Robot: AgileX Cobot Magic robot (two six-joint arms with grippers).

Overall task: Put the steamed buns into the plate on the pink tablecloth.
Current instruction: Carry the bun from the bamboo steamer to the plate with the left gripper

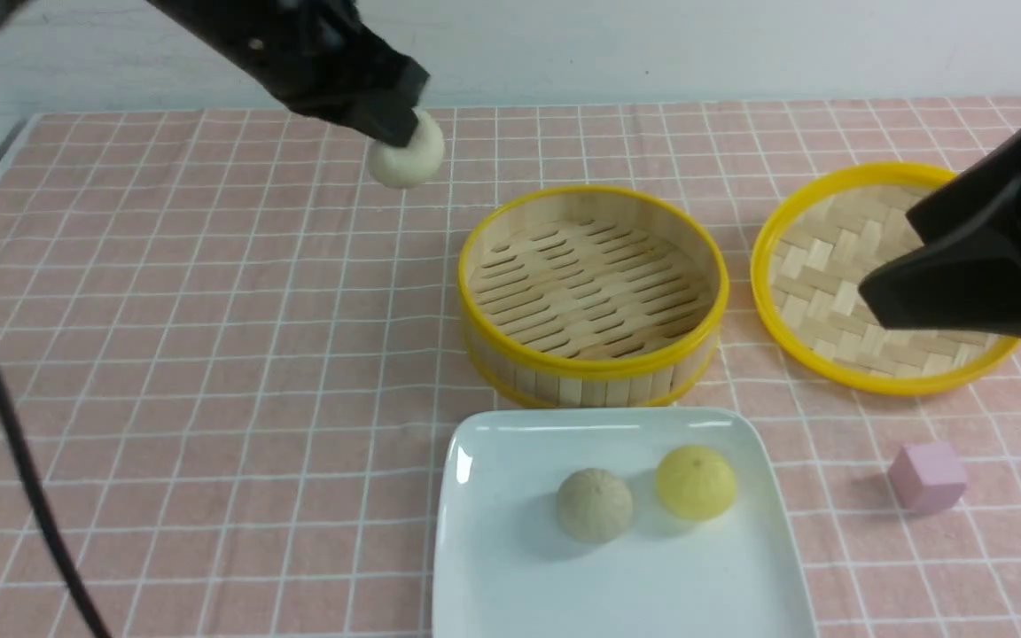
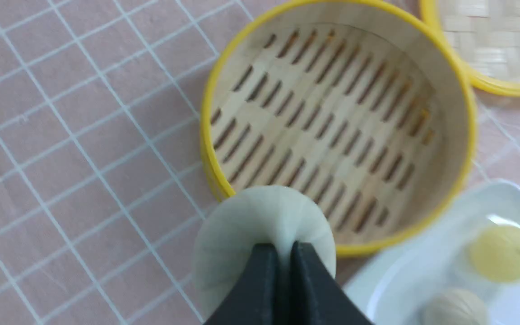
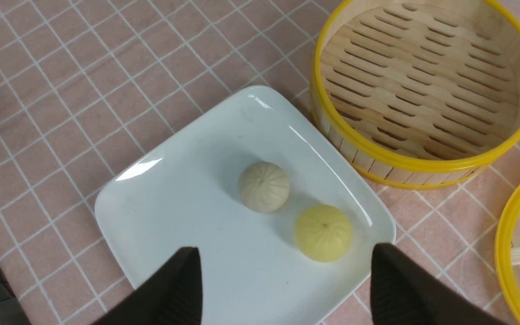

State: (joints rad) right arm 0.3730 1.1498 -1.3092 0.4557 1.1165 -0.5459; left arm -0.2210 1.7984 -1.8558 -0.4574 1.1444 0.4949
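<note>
On the plate (image 1: 652,589), buns (image 1: 697,483) face up; left jaws grip another (image 1: 408,161), right jaws open.

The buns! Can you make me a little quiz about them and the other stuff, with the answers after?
1. True or false: the yellow bun is on the plate.

2. Which one is holding a bun?
a) the left gripper
b) the right gripper
c) neither

3. Fill in the blank: the steamer has a rim that is coloured ____.

Key: 1. true; 2. a; 3. yellow
</note>
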